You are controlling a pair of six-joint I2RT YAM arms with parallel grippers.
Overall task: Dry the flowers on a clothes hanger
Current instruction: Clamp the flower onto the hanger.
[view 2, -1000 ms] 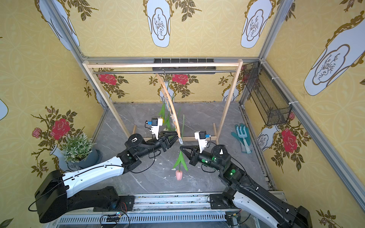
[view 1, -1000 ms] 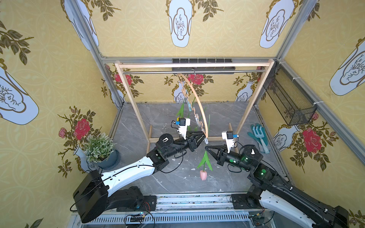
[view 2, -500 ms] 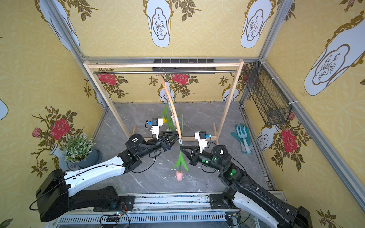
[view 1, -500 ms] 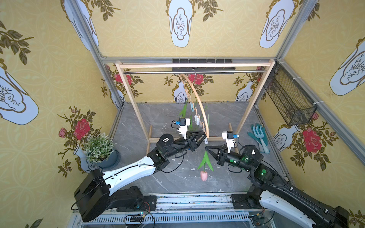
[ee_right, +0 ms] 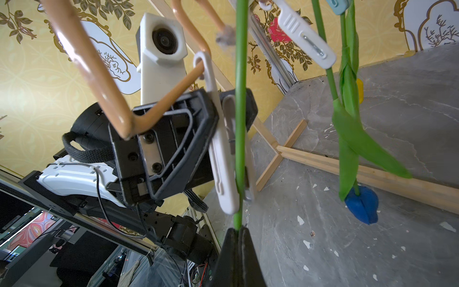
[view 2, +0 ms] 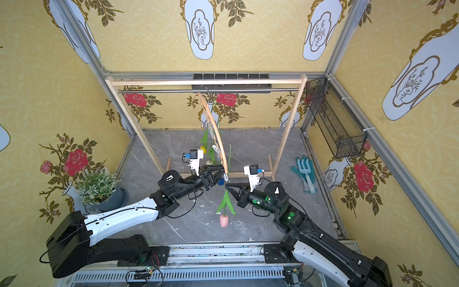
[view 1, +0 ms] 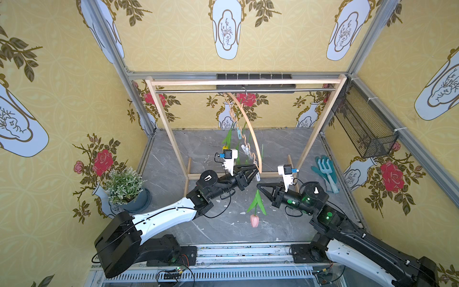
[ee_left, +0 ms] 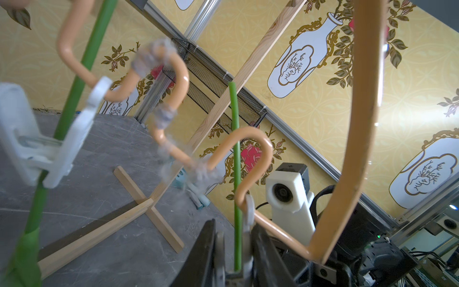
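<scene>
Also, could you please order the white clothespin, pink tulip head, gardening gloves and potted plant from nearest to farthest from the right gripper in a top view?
From the right gripper:
1. white clothespin, just beyond its fingers.
2. pink tulip head, hanging below it.
3. gardening gloves, lying low on its right side.
4. potted plant, far over on the left side.

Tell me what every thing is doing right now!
Arched light-wood hanger: hanging from the metal rail.
Pink tulip: head down, stem gripped.
Right fingers: shut on the pink tulip's stem.
Left fingers: around the white plastic clothespin.
Blue tulip: clipped up, head down.
</scene>
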